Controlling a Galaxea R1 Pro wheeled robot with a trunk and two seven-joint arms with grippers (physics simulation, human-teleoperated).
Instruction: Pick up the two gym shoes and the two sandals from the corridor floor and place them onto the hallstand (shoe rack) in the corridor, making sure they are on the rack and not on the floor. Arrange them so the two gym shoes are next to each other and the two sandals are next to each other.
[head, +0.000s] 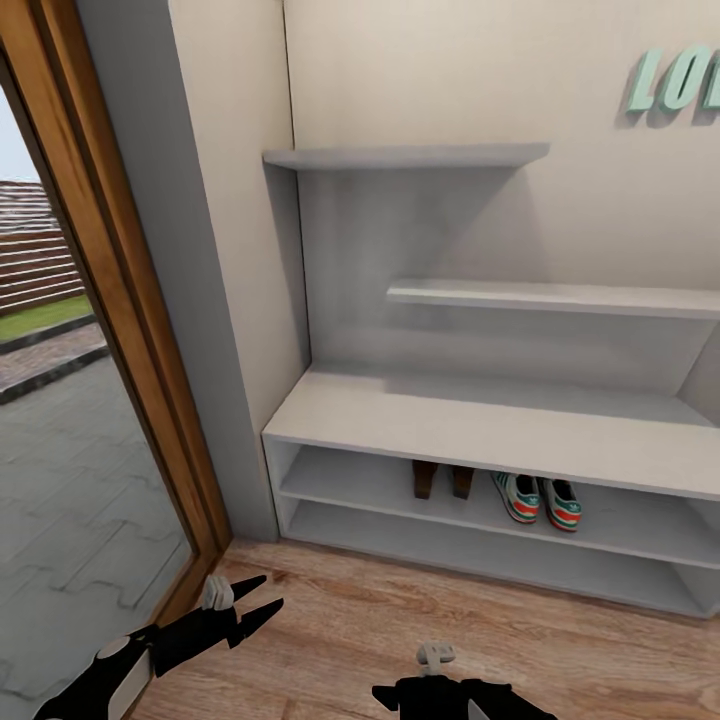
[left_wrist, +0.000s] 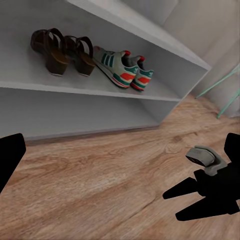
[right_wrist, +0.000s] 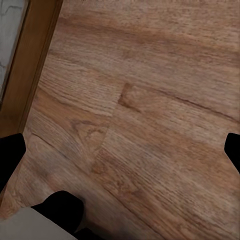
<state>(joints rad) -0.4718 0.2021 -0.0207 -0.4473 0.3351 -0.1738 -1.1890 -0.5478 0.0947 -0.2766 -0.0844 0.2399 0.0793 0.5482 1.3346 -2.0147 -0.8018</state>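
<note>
Both gym shoes (head: 538, 500) stand side by side, touching or nearly so, on the upper of the two low shelves of the hallstand (head: 480, 425), heels toward the room. Immediately beside them on the same shelf stand the two sandals (head: 442, 479), also paired and close together. The left wrist view confirms this: sandals (left_wrist: 62, 50) and gym shoes (left_wrist: 125, 69) form one row, each pair adjacent, none on the floor. Judged from this arrangement, the task appears complete or nearly so.

Handling assessment: the gym shoes look light, with soft uppers and a firmer sole; the heel collar or a grasp across the mid-upper would be the sound hold. The sandals appear stiffer, with a blocky heel and open straps; the heel block or a strap offers purchase, though a smooth leather surface may slip.

The wide counter top of the hallstand is bare, as are the stepped upper shelves. The corridor floor (head: 420, 610) in front shows wood planks with no footwear in view.

The left pincer (head: 262, 597) hangs low over the floor, fingers parted, holding nothing. The right pincer (head: 436, 690) sits at the lower edge of the head view; its wrist camera shows its fingertips wide apart over the planks, empty.
</note>
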